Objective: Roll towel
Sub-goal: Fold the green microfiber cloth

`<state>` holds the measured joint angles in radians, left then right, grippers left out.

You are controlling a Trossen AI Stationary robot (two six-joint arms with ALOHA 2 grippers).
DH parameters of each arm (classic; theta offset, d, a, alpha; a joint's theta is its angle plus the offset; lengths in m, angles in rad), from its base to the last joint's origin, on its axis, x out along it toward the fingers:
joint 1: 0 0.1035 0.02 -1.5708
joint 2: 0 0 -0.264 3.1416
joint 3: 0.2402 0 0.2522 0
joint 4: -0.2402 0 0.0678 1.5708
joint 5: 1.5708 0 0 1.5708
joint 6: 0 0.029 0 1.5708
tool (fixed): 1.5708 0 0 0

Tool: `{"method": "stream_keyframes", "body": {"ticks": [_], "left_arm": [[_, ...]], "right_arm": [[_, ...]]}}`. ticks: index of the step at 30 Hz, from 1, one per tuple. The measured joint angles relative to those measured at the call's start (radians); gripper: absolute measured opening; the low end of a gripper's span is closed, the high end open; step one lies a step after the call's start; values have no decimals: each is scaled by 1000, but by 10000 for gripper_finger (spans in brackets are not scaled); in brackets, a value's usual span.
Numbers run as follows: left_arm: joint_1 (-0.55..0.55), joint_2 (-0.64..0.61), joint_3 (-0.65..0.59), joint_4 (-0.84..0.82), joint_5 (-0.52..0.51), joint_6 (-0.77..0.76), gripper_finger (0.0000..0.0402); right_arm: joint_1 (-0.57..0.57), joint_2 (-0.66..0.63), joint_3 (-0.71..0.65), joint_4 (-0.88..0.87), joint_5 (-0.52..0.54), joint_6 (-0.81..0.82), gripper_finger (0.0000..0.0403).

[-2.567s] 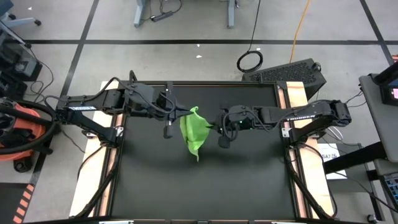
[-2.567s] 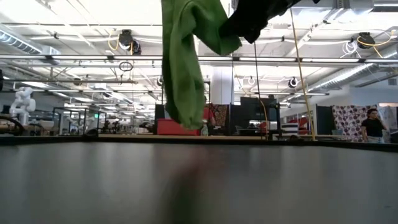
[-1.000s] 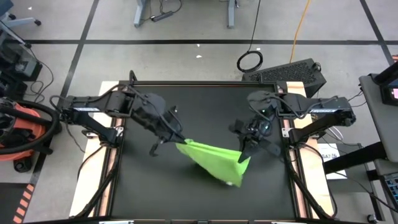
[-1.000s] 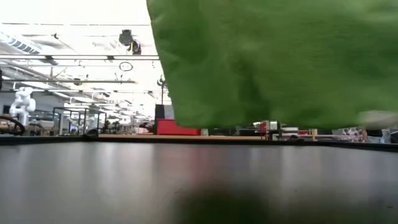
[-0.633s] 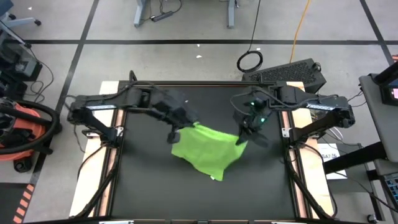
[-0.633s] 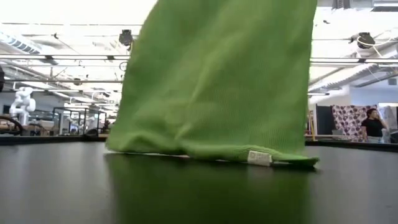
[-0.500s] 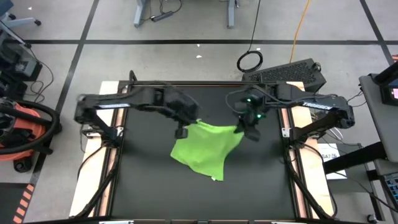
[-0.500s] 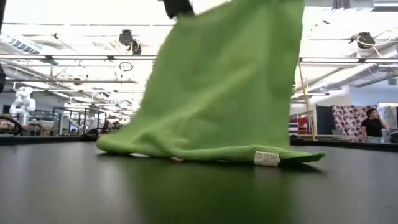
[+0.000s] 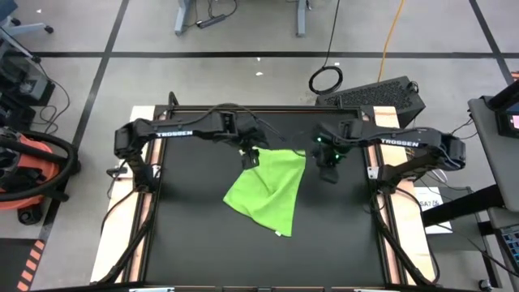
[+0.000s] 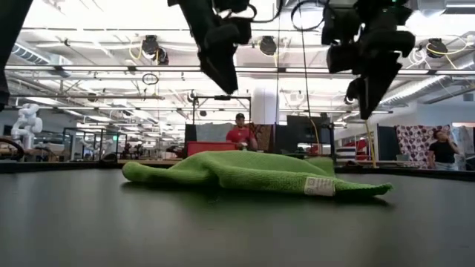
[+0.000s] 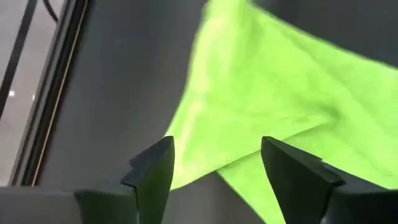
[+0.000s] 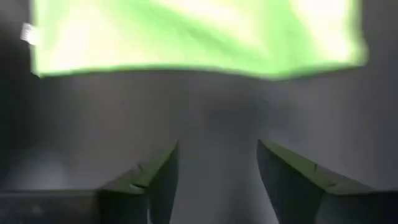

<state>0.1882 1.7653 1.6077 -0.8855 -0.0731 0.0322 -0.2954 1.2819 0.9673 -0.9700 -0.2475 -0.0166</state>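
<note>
Towel (image 9: 272, 189) flat on table, low view shows white tag (image 10: 320, 186), both tools (image 11: 214, 163) (image 12: 217, 163) spread, lifted.

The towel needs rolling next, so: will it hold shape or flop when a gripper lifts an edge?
The towel lies slumped in soft folds on the table, so it probably flops and drapes. It looks thin, likely light. Being cloth, it may bunch rather than slide when pushed.

Lime-green towel (image 9: 268, 189) flat, unrolled, mid-table

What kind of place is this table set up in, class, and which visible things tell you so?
Probably a large robotics lab or workshop: open ceiling with pipes and hanging lights, rows of work stations and a person behind the table, and cables on the floor.
</note>
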Motion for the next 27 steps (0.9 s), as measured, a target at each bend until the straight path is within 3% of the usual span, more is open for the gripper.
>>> {"method": "stream_keyframes", "body": {"ticks": [2, 6, 10, 13, 19, 22, 27], "left_arm": [[-17, -14, 0, -3, 36, 2, 250], [-58, -17, 0, -56, 238, 2, 246], [-114, -15, -53, -82, 355, 4, 232], [-151, -9, -146, -59, 370, -11, 221], [-193, -8, -344, 191, 356, -182, 208], [-204, -10, -405, 307, 333, -242, 207], [-216, 13, -451, 365, 323, -261, 207]], "right_arm": [[21, -22, -42, 96, -23, 4, 211], [44, -38, -100, 281, -21, 5, 206], [38, -15, -146, 437, -21, -6, 192], [18, 19, -169, 528, -20, -10, 178], [-35, 141, -172, 635, -12, -21, 151], [-62, 212, -172, 661, -13, -15, 142], [-80, 309, -172, 668, -13, -13, 135]]}}
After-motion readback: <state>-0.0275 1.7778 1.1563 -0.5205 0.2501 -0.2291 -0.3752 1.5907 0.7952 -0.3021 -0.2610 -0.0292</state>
